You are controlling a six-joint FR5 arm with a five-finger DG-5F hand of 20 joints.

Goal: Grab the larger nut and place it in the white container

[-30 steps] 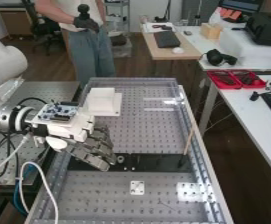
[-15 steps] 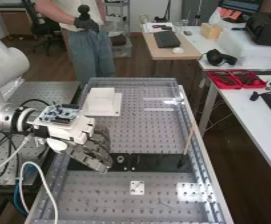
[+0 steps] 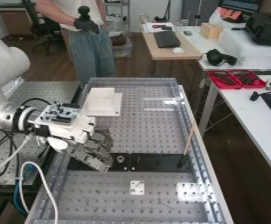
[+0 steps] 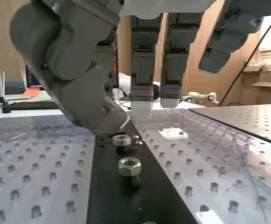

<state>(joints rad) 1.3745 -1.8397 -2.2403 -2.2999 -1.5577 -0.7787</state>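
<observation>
The dark grey hand (image 3: 94, 151) is over the left part of the black bar (image 3: 155, 162), fingers slanting down. In the wrist view the hand (image 4: 143, 65) has its fingers extended and apart from the thumb, with nothing between them. The larger nut (image 4: 129, 166) stands upright on the bar, below the thumb tip and not touching it. Beyond it sits the bearing (image 4: 122, 140), close under the thumb tip; the bearing (image 3: 120, 159) is just right of the fingers in the high view. The white container (image 3: 101, 101) stands farther up the bench, behind the hand.
A thin wooden stick (image 3: 189, 141) leans up at the bar's right end. A small white plate (image 3: 137, 187) lies on the perforated bench in front of the bar. Clear raised walls edge the bench, and cables (image 3: 34, 172) hang at its left.
In the high view the hand has shifted slightly, and its fingers stand about as far apart as a second ago. The bearing and the white container have stayed in place.
</observation>
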